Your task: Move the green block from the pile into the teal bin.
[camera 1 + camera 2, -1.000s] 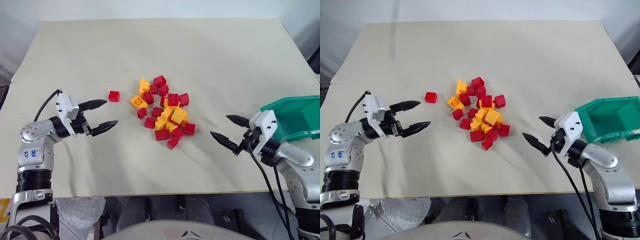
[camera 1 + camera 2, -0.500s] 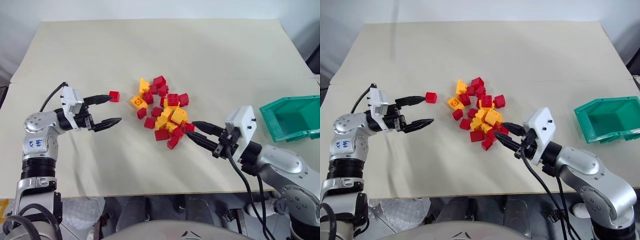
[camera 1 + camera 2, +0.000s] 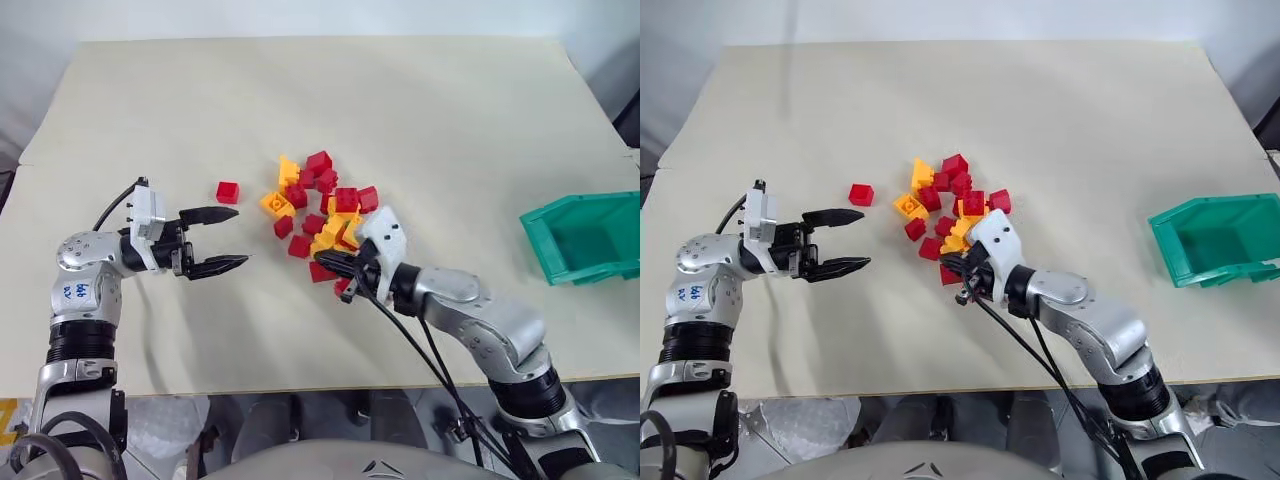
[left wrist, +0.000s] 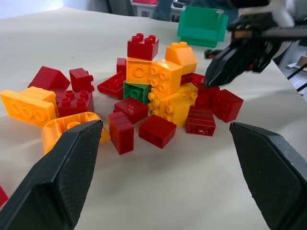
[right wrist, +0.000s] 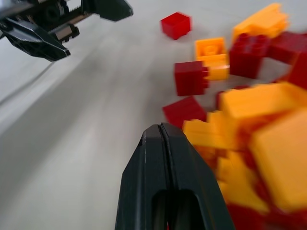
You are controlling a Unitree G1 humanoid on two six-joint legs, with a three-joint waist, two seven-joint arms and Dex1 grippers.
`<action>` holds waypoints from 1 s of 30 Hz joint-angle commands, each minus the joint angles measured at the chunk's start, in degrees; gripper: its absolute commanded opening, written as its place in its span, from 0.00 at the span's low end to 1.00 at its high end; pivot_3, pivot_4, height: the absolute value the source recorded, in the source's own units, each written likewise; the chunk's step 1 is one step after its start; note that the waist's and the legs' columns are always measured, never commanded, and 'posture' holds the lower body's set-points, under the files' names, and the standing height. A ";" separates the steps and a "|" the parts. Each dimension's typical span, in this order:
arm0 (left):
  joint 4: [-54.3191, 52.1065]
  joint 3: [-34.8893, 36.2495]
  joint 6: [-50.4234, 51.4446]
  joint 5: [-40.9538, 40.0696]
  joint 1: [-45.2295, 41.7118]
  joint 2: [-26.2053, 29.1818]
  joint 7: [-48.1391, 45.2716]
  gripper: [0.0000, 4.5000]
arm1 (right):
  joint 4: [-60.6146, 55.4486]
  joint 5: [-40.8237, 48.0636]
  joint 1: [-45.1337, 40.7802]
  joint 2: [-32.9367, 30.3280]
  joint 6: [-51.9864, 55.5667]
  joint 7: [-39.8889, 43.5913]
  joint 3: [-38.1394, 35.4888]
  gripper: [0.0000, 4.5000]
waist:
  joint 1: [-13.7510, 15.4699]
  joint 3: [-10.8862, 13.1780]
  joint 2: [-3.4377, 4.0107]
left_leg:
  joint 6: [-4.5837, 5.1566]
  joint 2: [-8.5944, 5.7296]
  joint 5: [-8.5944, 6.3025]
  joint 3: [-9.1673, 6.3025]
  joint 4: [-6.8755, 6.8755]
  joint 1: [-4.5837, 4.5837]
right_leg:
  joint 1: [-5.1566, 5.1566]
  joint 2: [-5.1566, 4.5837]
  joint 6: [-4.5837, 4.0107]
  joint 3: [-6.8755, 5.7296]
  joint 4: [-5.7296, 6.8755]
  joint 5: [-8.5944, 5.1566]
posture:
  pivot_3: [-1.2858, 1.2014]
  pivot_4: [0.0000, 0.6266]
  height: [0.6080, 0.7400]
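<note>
The right gripper has its fingers pressed together with nothing between them, tips at the near edge of the pile. The left gripper, well apart on the other side of the pile, holds its fingers spread and empty. The green block sits low in the cluster between the two grippers, tucked under yellow-orange bricks. Well to the right of the right gripper stands the teal bin
</note>
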 commanded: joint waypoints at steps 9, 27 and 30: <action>-8.27 2.16 0.47 -2.42 4.51 -0.47 3.77 1.00 | 25.87 -13.10 -11.35 6.13 -18.23 1.01 -4.91 0.00 | -0.75 0.00 -0.03 | -0.02 0.00 0.02 0.01 0.00 0.00 | -0.03 -0.03 0.00 0.01 0.04 0.00 | 0.52 0.24 1.00; -4.47 0.85 -1.80 -1.38 2.40 -3.26 4.84 1.00 | 4.70 -4.84 2.67 -17.99 -7.61 15.42 -24.10 0.04 | -0.32 0.07 0.08 | -0.03 0.04 0.01 0.01 -0.03 0.00 | -0.01 -0.03 0.01 -0.01 -0.03 0.00 | 0.52 0.24 1.00; -3.47 0.22 -2.00 -1.45 1.12 -4.01 4.41 1.00 | 0.16 -0.35 9.09 -25.60 -3.79 21.57 -29.97 0.20 | 0.41 0.12 0.06 | -0.02 0.04 0.00 0.03 -0.03 -0.01 | -0.01 -0.02 0.01 -0.02 -0.05 0.00 | 0.52 0.24 1.00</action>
